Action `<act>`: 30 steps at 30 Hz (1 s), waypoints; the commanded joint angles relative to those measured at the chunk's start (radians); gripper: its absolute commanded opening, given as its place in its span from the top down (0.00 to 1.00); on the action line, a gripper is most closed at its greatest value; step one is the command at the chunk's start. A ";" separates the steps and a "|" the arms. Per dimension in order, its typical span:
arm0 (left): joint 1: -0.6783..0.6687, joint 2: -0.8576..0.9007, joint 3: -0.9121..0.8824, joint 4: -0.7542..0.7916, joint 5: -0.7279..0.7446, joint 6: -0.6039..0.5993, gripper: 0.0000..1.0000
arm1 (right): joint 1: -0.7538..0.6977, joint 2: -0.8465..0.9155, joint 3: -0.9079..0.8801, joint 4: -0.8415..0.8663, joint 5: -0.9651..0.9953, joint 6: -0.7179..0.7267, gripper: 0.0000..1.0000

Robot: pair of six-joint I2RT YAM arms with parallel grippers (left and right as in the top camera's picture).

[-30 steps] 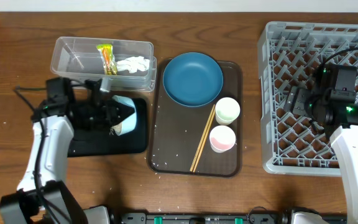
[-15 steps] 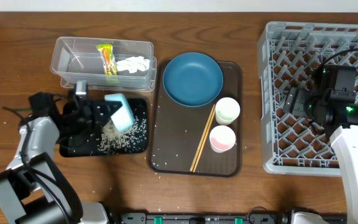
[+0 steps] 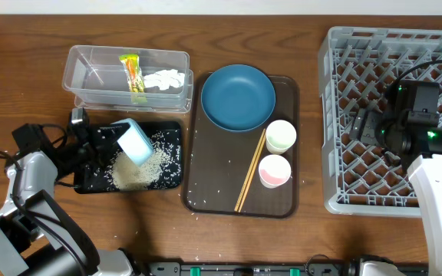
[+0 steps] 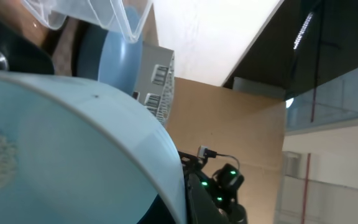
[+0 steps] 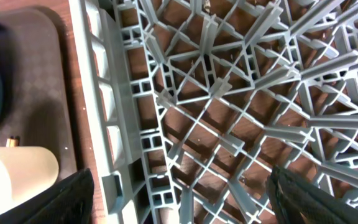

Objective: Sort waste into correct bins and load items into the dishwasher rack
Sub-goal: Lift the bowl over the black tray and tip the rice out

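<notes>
My left gripper (image 3: 104,141) is shut on the small pale-blue bowl (image 3: 135,142) and holds it tipped on its side over the black tray (image 3: 90,182). A heap of white rice (image 3: 135,172) lies on that tray. In the left wrist view the bowl (image 4: 73,143) fills the lower left, with a dark finger (image 4: 205,205) against its rim. The clear tub (image 3: 83,77) holds the snack wrapper (image 3: 131,70) and the white tissue (image 3: 165,79). My right gripper (image 3: 363,126) is open and empty above the grey rack (image 3: 336,199); its wrist view shows the lattice floor (image 5: 229,93) between the fingers (image 5: 179,205).
The brown serving tray (image 3: 206,195) holds the dark-blue dish (image 3: 238,97), pale-green cup (image 3: 281,136), pink cup (image 3: 275,170) and chopsticks (image 3: 250,170). Stray rice grains (image 3: 206,204) lie on this tray and the table nearby. The cup's side (image 5: 17,171) shows in the right wrist view.
My left arm drew back to the left and tipped the bowl. Rice has fallen out of it into a heap on the black tray. The right arm has not moved.
</notes>
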 commanded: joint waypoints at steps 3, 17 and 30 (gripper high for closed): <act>0.002 0.002 0.000 0.002 -0.161 -0.014 0.94 | -0.001 -0.012 0.021 -0.005 -0.007 0.010 0.13; -0.053 -0.010 0.003 0.126 0.030 0.182 0.94 | -0.001 -0.012 0.021 -0.015 -0.008 0.010 0.12; -0.116 -0.030 0.003 0.153 -0.006 0.182 0.94 | -0.001 -0.012 0.021 -0.017 -0.008 0.010 0.12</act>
